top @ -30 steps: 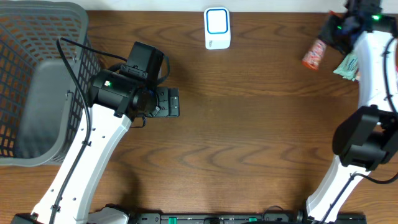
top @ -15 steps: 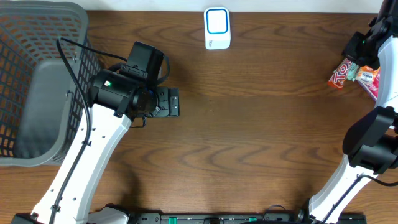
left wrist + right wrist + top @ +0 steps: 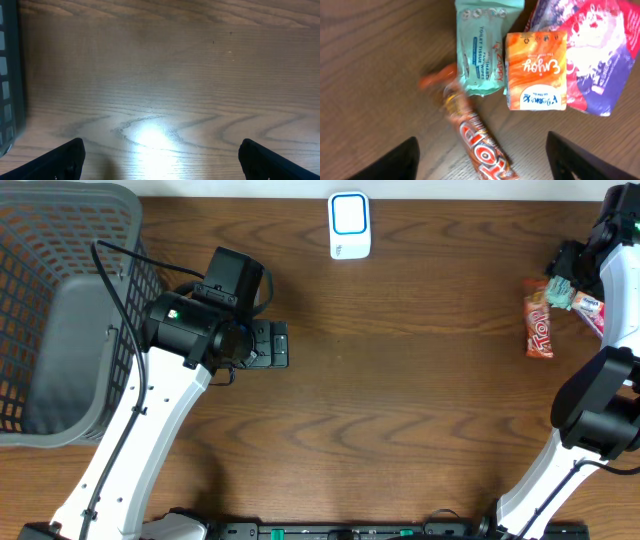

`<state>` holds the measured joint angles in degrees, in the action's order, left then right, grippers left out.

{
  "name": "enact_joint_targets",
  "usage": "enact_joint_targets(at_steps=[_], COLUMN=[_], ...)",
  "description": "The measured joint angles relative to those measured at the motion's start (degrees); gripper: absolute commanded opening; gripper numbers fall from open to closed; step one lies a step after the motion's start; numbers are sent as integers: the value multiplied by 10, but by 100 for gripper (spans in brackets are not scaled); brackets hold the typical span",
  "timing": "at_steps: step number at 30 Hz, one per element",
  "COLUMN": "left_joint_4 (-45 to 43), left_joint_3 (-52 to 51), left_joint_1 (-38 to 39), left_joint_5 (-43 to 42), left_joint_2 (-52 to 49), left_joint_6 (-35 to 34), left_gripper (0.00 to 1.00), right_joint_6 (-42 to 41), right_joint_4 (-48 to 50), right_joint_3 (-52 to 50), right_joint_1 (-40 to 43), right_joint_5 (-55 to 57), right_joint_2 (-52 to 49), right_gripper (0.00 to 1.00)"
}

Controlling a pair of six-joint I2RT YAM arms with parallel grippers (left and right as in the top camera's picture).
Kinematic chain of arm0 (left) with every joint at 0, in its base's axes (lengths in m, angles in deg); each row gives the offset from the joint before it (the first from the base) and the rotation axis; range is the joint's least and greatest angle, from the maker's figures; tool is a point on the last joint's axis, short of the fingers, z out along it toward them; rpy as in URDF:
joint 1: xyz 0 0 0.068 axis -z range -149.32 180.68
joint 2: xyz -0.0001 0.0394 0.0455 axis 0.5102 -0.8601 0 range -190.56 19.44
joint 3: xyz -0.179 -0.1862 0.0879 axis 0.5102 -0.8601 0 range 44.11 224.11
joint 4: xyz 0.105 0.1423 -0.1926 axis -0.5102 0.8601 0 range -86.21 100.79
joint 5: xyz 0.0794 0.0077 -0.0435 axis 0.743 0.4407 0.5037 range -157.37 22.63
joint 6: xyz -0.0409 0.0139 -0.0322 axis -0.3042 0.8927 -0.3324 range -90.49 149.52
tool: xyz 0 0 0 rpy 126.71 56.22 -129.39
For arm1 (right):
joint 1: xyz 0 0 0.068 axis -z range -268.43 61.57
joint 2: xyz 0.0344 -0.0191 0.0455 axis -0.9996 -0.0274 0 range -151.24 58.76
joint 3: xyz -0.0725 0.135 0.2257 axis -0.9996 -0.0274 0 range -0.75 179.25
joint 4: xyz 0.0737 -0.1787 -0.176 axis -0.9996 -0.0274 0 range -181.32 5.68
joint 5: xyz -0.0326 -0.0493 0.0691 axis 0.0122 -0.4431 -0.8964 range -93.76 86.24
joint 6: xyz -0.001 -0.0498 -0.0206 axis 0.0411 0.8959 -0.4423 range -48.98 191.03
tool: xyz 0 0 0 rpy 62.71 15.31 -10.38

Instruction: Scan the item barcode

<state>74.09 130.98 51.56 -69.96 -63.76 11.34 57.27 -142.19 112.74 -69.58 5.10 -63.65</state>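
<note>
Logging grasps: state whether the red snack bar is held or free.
Free: snack bar is falling to the table; right gripper stands open, clear of it.

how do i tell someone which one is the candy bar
At the edge of the wooden table by the right arm lies a small cluster of packets. The candy bar is the one nearest the table's middle: the only long, thin wrapper, red-orange with white letters, beside a mint tissue pack, an orange carton and a purple pouch.
</note>
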Motion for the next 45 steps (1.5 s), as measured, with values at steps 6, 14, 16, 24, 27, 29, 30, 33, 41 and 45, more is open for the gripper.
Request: enact_joint_targets(at_steps=[6,14,16,24,27,29,30,33,41,45], left_joint_4=[0,0,0,0,0,0,0,0,0,0], left_joint_3=[0,0,0,0,0,0,0,0,0,0], left_joint_1=[0,0,0,0,0,0,0,0,0,0], left_joint_5=[0,0,0,0,0,0,0,0,0,0], left_joint_2=[0,0,0,0,0,0,0,0,0,0], left_joint_6=[0,0,0,0,0,0,0,0,0,0], left_gripper=[98,98,98,98,98,98,98,98,98,98], right_joint_6=[2,-2,-5,-21,-22,-23,-23,-23,-24,-26], right_joint_4=[-23,-44,-62,-151,-159,-156,-154,-141,-26,32], right_joint_3=[0,-5,-5,-1,-17,-48,-64,-113,-325,-452], right_joint_1=[0,-1,-2,-50,-85,-109,-117,-131,-134,-147], right_joint_5=[-15,-84,-106,-141,-143,-140,-140,-140,-147,-162], right_joint_2=[4,121,166,257,262,272,280,310,514,594], right_gripper=[99,99,99,99,99,99,99,99,99,99])
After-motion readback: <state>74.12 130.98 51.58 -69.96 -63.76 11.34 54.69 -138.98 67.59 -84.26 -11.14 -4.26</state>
